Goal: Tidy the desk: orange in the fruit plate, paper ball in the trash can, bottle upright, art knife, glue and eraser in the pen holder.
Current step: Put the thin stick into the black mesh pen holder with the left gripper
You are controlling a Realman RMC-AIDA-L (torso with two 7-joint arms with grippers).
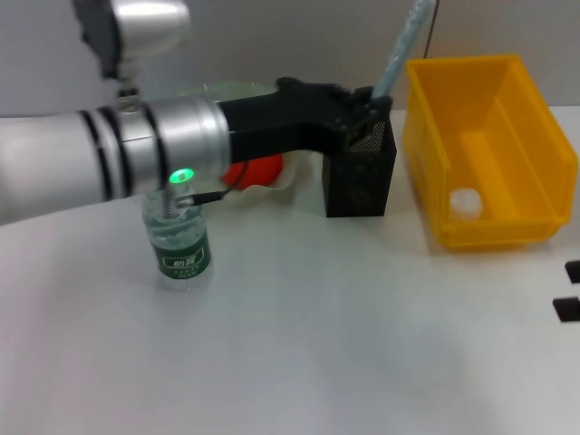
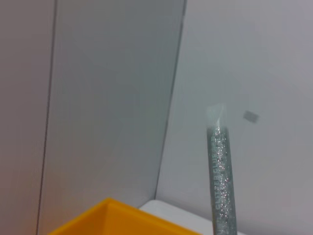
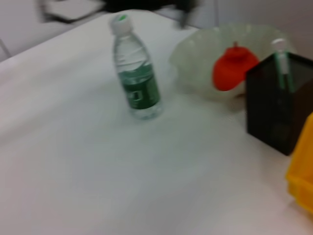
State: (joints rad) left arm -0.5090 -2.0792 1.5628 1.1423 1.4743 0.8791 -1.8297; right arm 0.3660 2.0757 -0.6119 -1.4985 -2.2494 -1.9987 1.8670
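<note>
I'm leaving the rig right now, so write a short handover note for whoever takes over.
Left gripper: over the pen holder, holding the glue upright above it. Right gripper: at the desk's right edge, moving slowly.
Done: orange in the fruit plate; bottle upright on the desk; a white ball, probably the paper, in the trash can; art knife in the holder.
Left: drop the glue in. Eraser not visible; check the holder.
</note>
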